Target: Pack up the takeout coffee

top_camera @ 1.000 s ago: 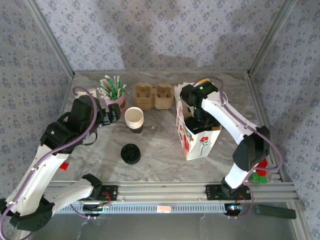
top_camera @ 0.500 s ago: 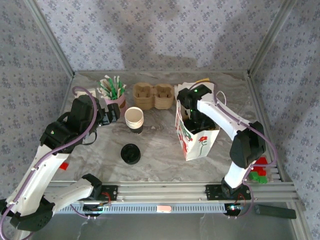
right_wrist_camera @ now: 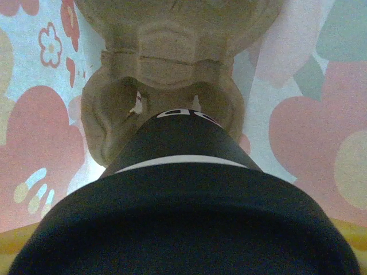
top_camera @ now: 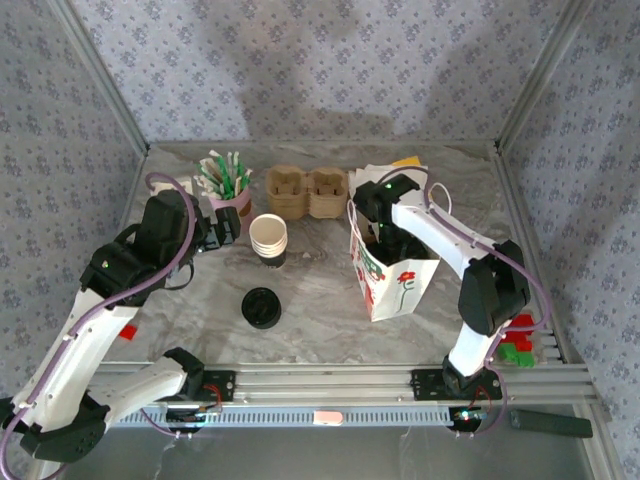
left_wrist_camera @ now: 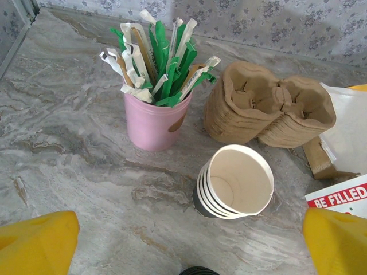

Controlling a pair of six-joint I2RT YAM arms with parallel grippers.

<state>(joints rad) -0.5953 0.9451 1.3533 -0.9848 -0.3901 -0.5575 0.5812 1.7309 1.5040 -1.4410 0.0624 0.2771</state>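
The takeout coffee point(right_wrist_camera: 183, 217), a black cup under a round black lid, looms close in the right wrist view, between yellow fingertips point(right_wrist_camera: 14, 252) at the bottom corners. My right gripper point(right_wrist_camera: 183, 255) is shut on it, down inside the flowered paper bag point(top_camera: 400, 285). The cup's base hangs just above a cardboard cup carrier point(right_wrist_camera: 166, 63) on the bag's floor. From above, my right gripper point(top_camera: 390, 245) reaches into the bag's open top and the cup is hidden. My left gripper point(left_wrist_camera: 186, 246) stands open over bare table, near a stack of paper cups point(left_wrist_camera: 235, 183).
A pink cup of straws point(top_camera: 228, 190) and stacked cardboard carriers point(top_camera: 307, 190) sit at the back. The paper cup stack point(top_camera: 268, 238) stands mid-table, with a loose black lid point(top_camera: 261, 307) in front of it. Green and red blocks point(top_camera: 518, 345) lie by the right rail.
My right arm has shifted left and sunk deeper into the bag with the cup. The left arm has stayed still.
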